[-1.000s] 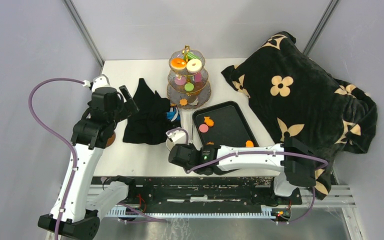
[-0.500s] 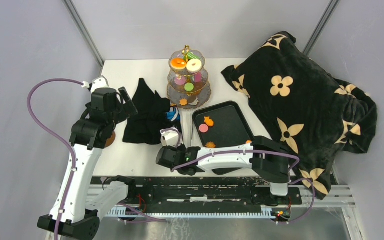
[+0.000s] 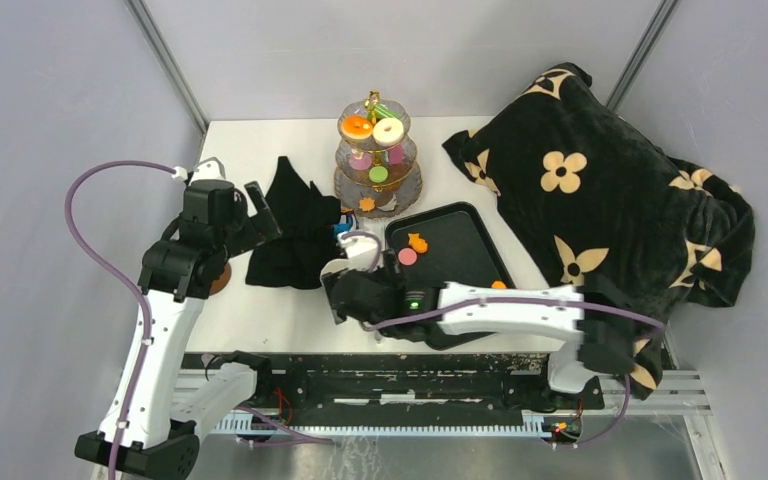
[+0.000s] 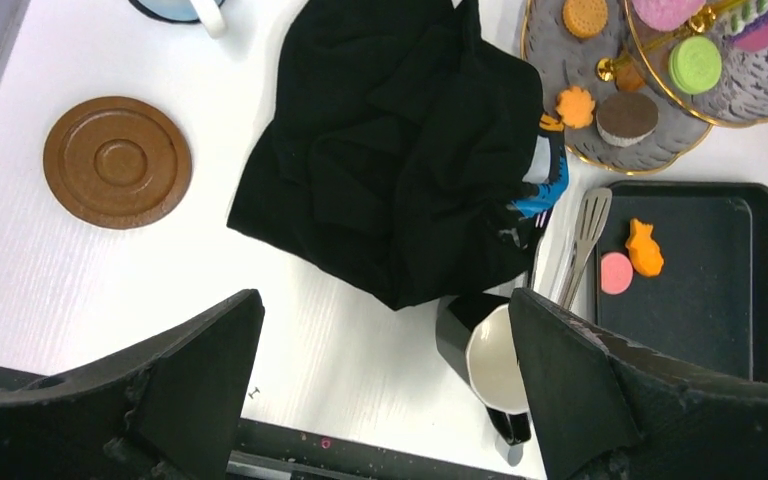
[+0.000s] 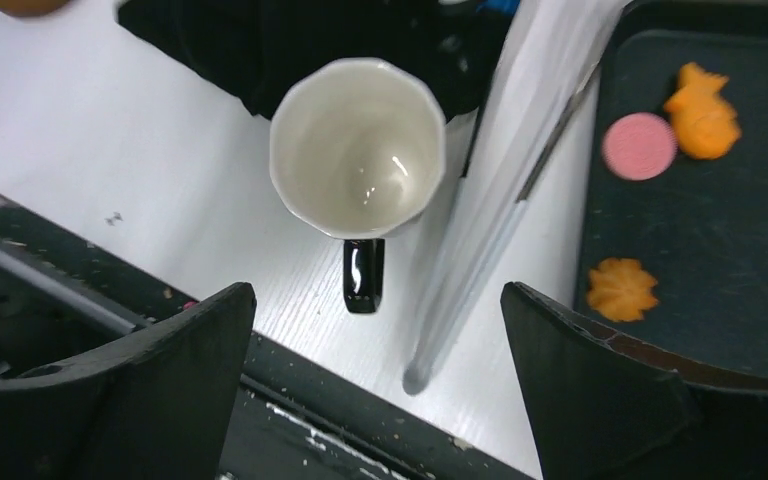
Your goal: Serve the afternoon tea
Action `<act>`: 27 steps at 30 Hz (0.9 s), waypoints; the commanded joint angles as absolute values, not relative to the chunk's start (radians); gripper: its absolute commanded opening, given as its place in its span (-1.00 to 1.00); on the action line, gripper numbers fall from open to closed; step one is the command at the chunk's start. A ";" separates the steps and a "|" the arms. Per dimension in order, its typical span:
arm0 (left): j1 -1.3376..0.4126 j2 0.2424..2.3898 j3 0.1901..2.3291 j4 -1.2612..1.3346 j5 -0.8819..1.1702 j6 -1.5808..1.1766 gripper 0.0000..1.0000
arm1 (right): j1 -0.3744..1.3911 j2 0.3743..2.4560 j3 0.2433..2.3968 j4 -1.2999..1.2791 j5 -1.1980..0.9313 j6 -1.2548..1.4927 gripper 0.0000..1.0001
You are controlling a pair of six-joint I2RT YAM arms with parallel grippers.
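Note:
The afternoon tea is spread over two places. Orange and white ring donuts (image 3: 372, 129) and pink and green discs sit on a gold tiered stand (image 3: 378, 160). A pink disc (image 5: 639, 146) and orange cookies (image 5: 702, 112) lie on the black tray (image 3: 460, 262). Directly under my open right gripper (image 5: 380, 400) a white-lined black mug (image 5: 357, 148) stands free on the table. In the top view that right gripper (image 3: 352, 280) hovers left of the tray. My left gripper (image 3: 263, 215) hangs open and empty above the black cloth (image 4: 400, 170).
A brown coaster (image 4: 117, 161) lies left of the cloth. Metal tongs (image 4: 585, 235) lie between the mug (image 4: 495, 365) and the tray (image 4: 720, 330). The black flowered blanket (image 3: 600, 200) fills the right side. The table's near edge runs just below the mug.
My right gripper has opened, and its wrist has swung left then forward over the mug. The left gripper has barely moved over the cloth.

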State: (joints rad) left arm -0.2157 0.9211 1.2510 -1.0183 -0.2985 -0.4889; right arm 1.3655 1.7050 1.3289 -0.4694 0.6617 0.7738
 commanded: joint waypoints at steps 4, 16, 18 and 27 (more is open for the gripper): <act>-0.233 0.860 1.227 -1.178 -0.203 -0.555 0.96 | 1.249 1.296 1.188 -0.643 0.816 0.707 1.00; -0.375 0.792 0.993 -1.103 -0.209 -0.779 0.84 | 0.927 1.023 1.087 -0.750 0.788 0.629 0.99; -0.471 0.839 1.003 -1.083 -0.282 -0.819 0.84 | 0.926 1.034 1.092 -0.757 0.773 0.636 1.00; -0.851 1.021 1.128 -1.129 -0.527 -1.067 0.94 | 0.923 1.018 1.084 -0.796 0.773 0.659 1.00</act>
